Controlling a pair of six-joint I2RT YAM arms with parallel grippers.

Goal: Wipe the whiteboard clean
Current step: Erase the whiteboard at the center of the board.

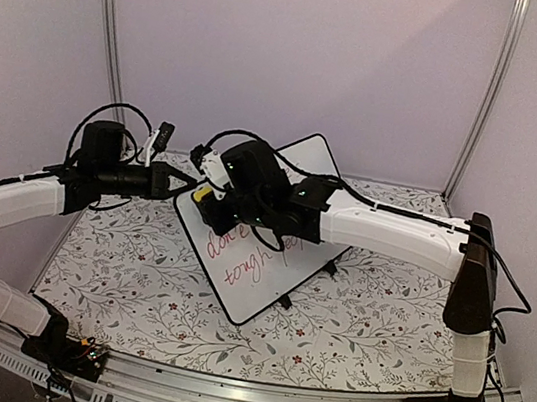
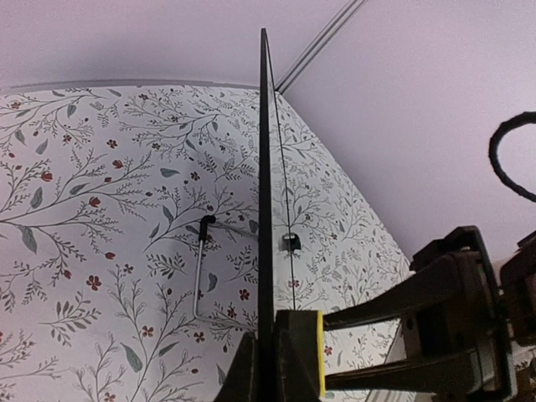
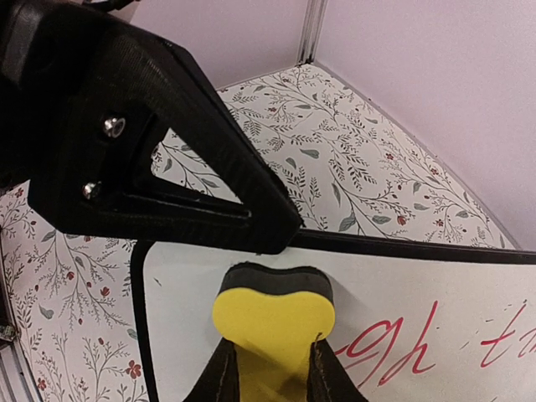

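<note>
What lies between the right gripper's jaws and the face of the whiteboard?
A yellow eraser with a dark pad. The right gripper is shut on it, and the pad appears to touch the whiteboard. The right wrist view shows this.

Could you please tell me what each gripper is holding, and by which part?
The left gripper clamps the whiteboard by its edge; the right gripper pinches the yellow eraser by its sides.

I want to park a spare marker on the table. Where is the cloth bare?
Bare cloth lies near-left, between the left arm and the board's near corner. There is more near-right, between the board and the right arm. It is crowded at the board's far-left edge, where both sets of jaws and the eraser meet.
</note>
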